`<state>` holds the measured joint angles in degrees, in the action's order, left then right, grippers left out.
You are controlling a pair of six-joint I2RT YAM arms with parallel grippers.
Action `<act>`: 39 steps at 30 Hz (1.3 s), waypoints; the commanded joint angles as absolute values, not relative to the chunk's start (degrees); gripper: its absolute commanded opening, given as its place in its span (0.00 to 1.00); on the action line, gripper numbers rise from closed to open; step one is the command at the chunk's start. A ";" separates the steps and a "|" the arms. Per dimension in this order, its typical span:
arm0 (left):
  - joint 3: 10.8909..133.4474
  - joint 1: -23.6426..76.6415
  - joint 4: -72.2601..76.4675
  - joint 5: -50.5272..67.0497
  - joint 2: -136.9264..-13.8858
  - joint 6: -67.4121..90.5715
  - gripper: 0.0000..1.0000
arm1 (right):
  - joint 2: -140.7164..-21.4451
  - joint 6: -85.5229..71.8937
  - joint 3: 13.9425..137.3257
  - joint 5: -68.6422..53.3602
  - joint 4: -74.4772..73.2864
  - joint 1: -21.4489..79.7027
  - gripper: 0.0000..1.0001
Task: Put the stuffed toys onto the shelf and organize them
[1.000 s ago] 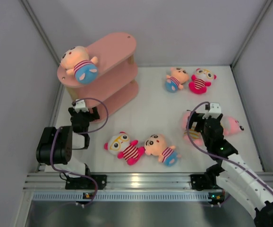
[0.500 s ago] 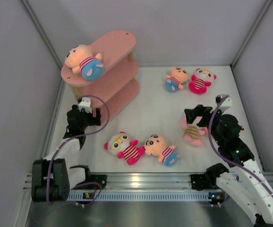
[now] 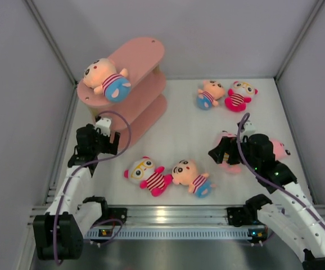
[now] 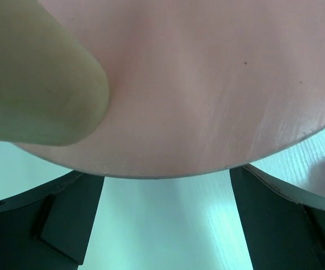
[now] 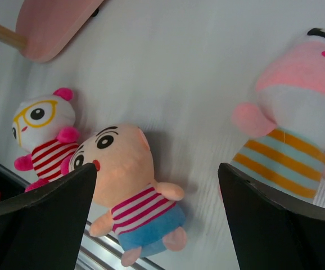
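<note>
We saw the left tool (image 4: pixel 165 225) spread wide and empty, low beside a wooden post (image 4: pixel 39 79) under a board of the shelf (image 3: pixel 137 67). The shelf's long axis ran near-left to far-right. A peach toy (image 3: pixel 107 80) lay on the top board's left end, head far-left, close to the rim; the board beyond it was bare. On the surface (image 3: pixel 179 129), a glasses toy (image 3: pixel 147 174) and a second peach toy (image 3: pixel 192 177) lay touching, heads left. A far pair (image 3: pixel 224 94) lay heads away. The right tool (image 5: pixel 157 214), wide open and empty, hung over a pink toy (image 3: pixel 278 147), whose head pointed away.
</note>
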<state>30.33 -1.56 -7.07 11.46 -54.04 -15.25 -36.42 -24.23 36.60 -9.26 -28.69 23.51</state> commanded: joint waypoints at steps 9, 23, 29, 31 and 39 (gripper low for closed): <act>39.46 -1.41 -6.16 -4.56 -61.78 -14.94 0.80 | -30.32 -27.95 30.95 -13.97 -31.03 23.73 0.89; 36.39 -1.67 -21.25 6.15 -48.78 -26.09 0.96 | -39.19 -34.71 24.26 -15.82 -30.41 29.09 0.84; 37.97 -1.58 -32.68 5.19 -47.46 -28.74 0.96 | -43.94 -39.98 20.66 -15.47 -22.77 35.67 0.80; 39.10 -1.58 -36.97 5.36 -46.76 -29.53 0.96 | -46.49 -41.39 20.48 -13.54 -21.10 39.00 0.78; 48.77 -1.58 -53.42 11.59 -45.27 -32.96 0.96 | -51.60 -43.85 21.97 -10.47 -16.26 43.77 0.15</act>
